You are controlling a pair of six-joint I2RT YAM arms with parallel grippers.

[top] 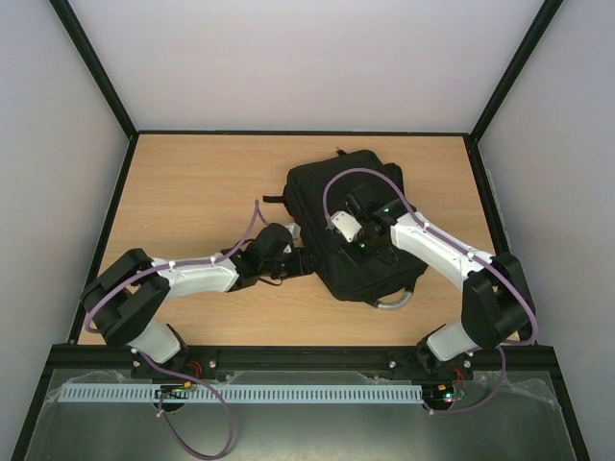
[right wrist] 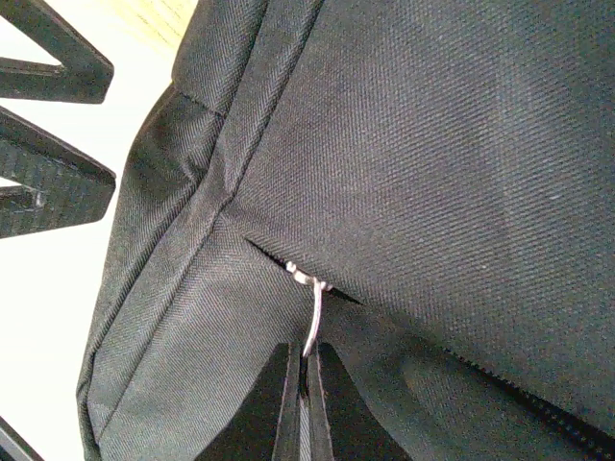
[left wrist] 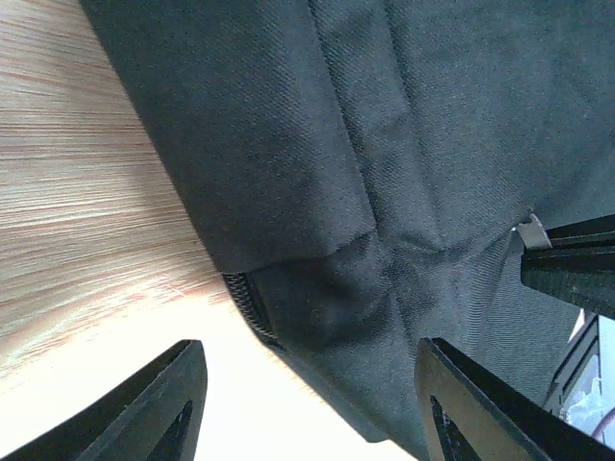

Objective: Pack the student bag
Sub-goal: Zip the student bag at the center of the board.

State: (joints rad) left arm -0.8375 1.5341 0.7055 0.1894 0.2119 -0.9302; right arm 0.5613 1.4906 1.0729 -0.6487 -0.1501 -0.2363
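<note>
The black student bag (top: 317,192) lies flat on the wooden table (top: 192,182). Our right gripper (right wrist: 305,363) pinches its silver zip pull (right wrist: 314,319); our left gripper (left wrist: 309,355) stands released, jaws spread at its left edge.

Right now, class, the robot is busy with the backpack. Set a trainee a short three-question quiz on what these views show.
1. True or false: the right gripper is shut on the metal zip pull of the student bag.
2. Which gripper stands open at the bag's edge? A. left gripper B. right gripper
3. Fill in: the bag lies on a wooden ____.

Key: 1 true; 2 A; 3 table.
</note>
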